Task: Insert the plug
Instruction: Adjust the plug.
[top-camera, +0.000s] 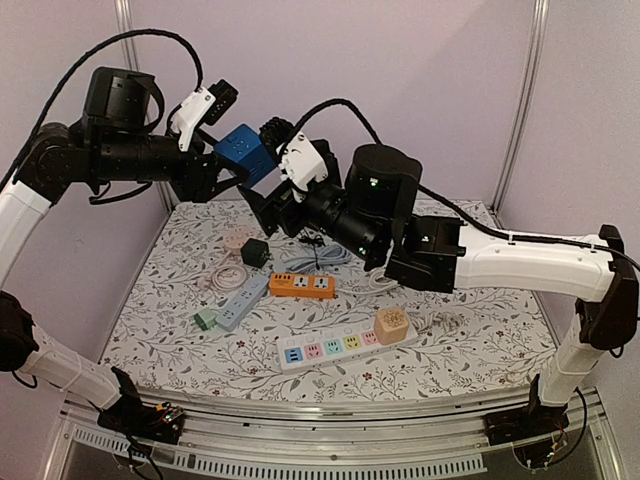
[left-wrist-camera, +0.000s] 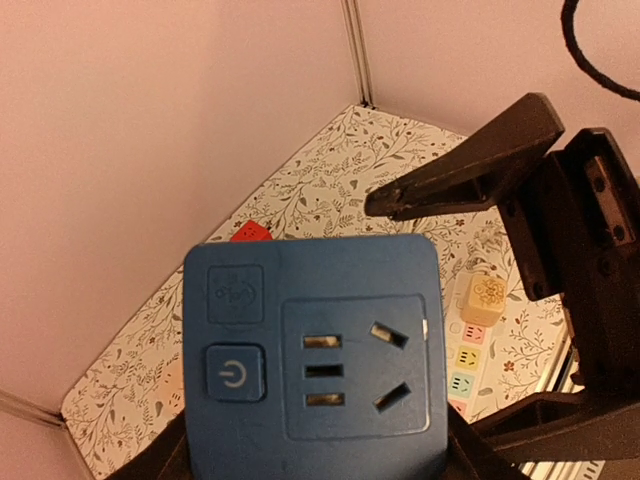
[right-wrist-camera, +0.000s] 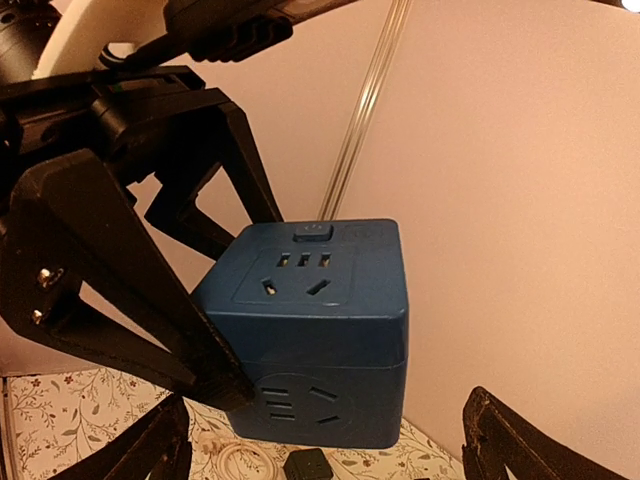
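Note:
A blue socket cube hangs in the air at the back left, and my left gripper is shut on its sides. In the left wrist view the blue socket cube fills the lower middle, its power button and socket face turned to the camera, with the left gripper at its base. My right gripper stands open at the cube's right side. In its wrist view the blue socket cube sits ahead between the wide-apart fingers of the right gripper. I cannot pick out a plug.
On the flowered table lie a small dark green block, an orange power strip, a pale blue strip and a white strip with coloured sockets carrying a beige cube. A white cable lies behind. Pink walls close the back and left.

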